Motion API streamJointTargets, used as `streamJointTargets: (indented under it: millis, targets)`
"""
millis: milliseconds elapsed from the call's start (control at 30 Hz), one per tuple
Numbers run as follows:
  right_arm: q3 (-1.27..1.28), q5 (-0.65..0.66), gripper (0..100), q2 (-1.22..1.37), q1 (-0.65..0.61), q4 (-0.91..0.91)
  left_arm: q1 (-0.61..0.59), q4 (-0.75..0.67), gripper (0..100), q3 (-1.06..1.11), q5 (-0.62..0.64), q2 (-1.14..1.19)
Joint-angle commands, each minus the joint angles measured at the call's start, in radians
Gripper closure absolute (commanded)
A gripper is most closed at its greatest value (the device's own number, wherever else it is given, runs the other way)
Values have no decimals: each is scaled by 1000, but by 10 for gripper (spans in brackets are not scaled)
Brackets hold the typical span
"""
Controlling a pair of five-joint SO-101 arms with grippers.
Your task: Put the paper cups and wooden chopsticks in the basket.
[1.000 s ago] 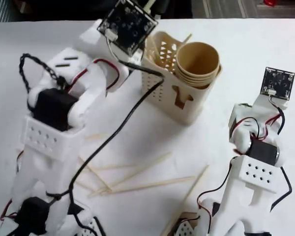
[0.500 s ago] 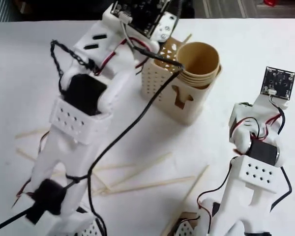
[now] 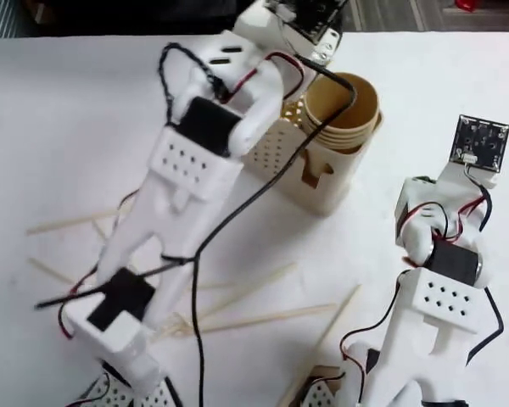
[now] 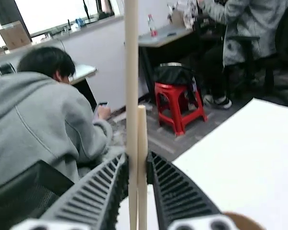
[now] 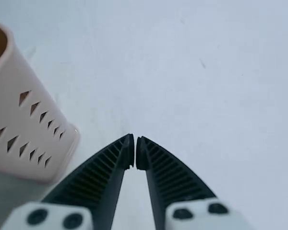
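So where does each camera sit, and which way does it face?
High view: fixed above, looking down on the table, the basket, left arm and right arm.
Left wrist view: on the left wrist, facing out toward the room; left gripper shut on two chopsticks.
Right wrist view: on the right wrist, facing down at the table; right gripper shut.
Shared: the basket, in high and right wrist views.

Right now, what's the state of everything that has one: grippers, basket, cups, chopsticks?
left gripper: shut on two held chopsticks.
right gripper: shut, empty.
basket: upright, holding the cups.
paper cups: nested in one stack, upright inside the basket.
loose chopsticks: lying flat on the table, outside the basket.
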Motion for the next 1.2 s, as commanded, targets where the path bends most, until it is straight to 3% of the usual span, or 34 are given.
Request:
streamJointTargets:
  millis: [0,167,333,567,800,1000,1167]
  targets:
    - [-8,2,971,-18,-15,-15,-33,12,976,-44,11,41]
    - [-8,2,971,-18,-13,-15,-62,133,885,-44,28,59]
    - [-8,2,971,-18,-13,-15,-113,236,754,-55,180,56]
    - [2,2,971,-18,-13,-16,-174,407,756,-181,186,54]
    - [2,3,971,-18,-13,-16,-262,750,793,-511,176,56]
    - [2,3,971,-18,-18,-16,-358,1031,793,-634,-26,64]
    - [2,3,971,-18,-18,-15,-453,1051,793,-569,-256,58]
